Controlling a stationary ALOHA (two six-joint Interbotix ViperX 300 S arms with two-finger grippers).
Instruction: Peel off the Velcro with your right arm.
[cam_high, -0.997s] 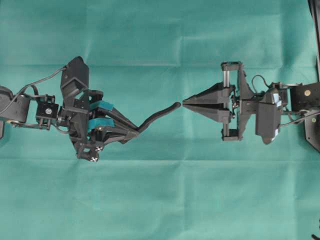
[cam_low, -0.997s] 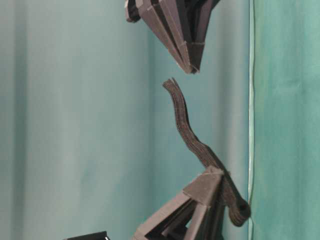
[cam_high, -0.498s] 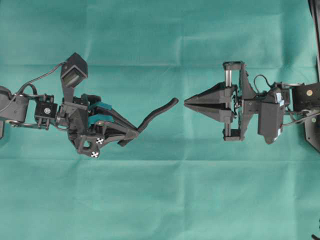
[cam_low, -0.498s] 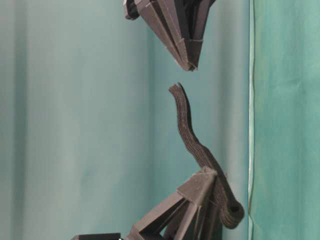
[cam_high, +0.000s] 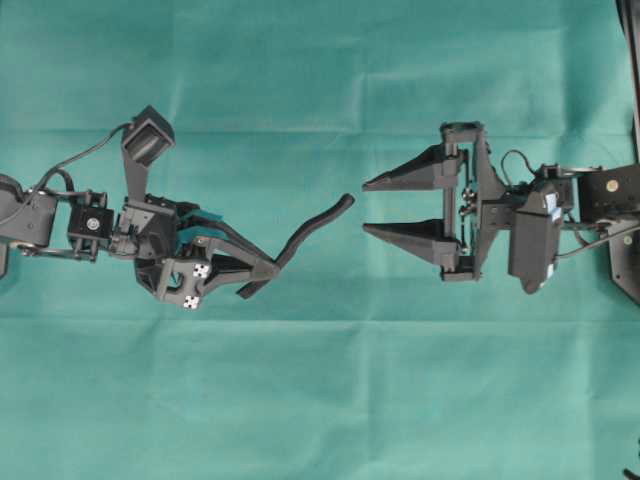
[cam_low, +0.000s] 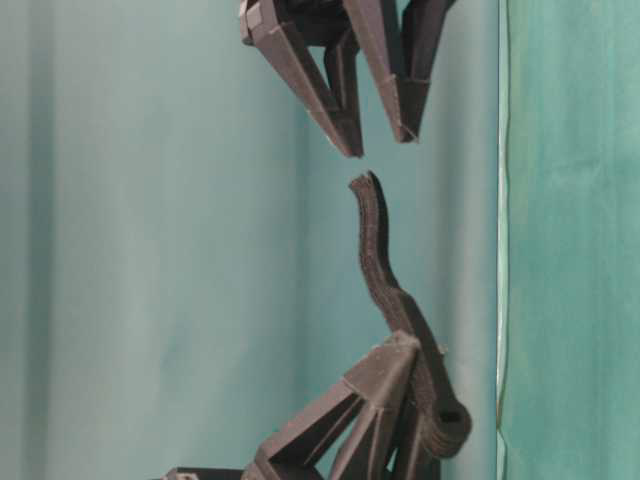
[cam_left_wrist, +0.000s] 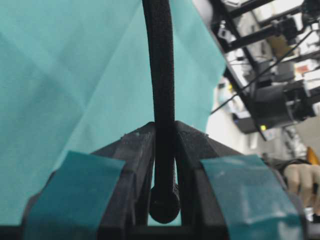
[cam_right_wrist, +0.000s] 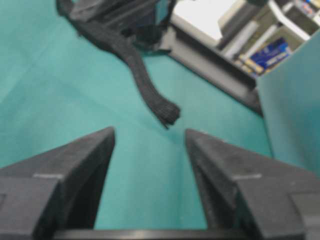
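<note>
Your left claw is clenched on the strap, whose free end points at your right claw, spread wide just beyond it. The floppy tip sits off-centre; closing now could miss it.

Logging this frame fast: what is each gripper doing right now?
Left gripper: shut on the Velcro.
Right gripper: open, holding nothing, its fingertips just short of the strap's free end.
</note>
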